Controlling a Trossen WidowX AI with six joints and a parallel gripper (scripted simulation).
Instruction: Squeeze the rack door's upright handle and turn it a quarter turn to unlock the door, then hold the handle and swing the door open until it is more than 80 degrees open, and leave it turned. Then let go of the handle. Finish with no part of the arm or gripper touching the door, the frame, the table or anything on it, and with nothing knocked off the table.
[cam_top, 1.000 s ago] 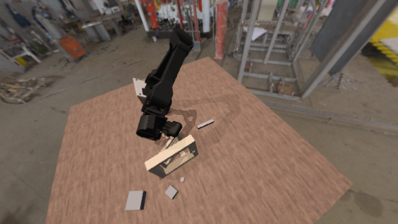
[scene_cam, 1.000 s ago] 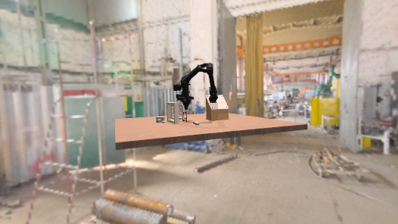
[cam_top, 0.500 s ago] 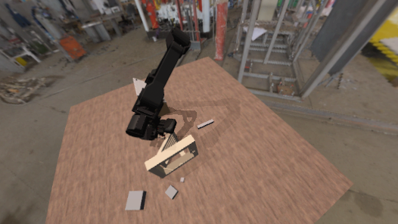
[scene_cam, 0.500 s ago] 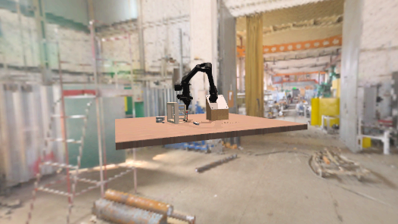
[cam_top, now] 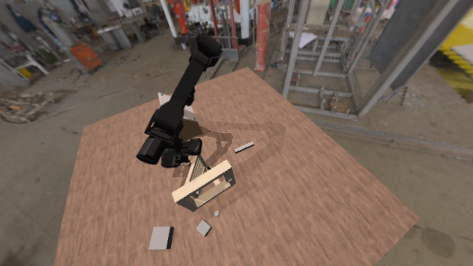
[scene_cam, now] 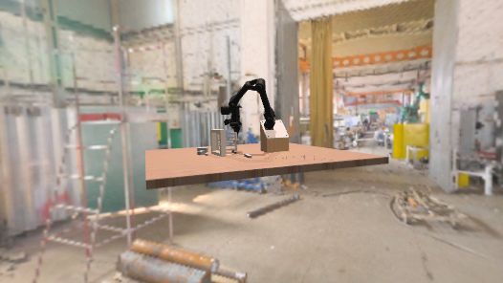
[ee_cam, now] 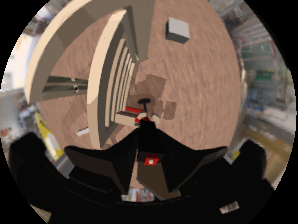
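The cream frame (cam_top: 202,182) (scene_cam: 215,141) (ee_cam: 40,65) stands upright on the table (cam_top: 315,193) (scene_cam: 311,160) (ee_cam: 205,80). Its slatted door (cam_top: 197,170) (ee_cam: 95,100) is swung well out of the frame toward the arm's base; I cannot tell the exact angle. My gripper (cam_top: 186,164) (scene_cam: 236,130) (ee_cam: 147,131) points down at the door's free edge and is shut on the handle. The fingertips hide most of the handle; red and pale parts show beside them in the wrist view. How far the handle is turned cannot be told.
A large grey block (cam_top: 160,237) (ee_cam: 177,29), a smaller grey block (cam_top: 203,227) and a tiny cube (cam_top: 217,213) lie beyond the frame. A white bar (cam_top: 244,147) (ee_cam: 82,132) lies to one side. The arm's brown base box (cam_top: 191,129) (scene_cam: 274,144) stands behind the door.
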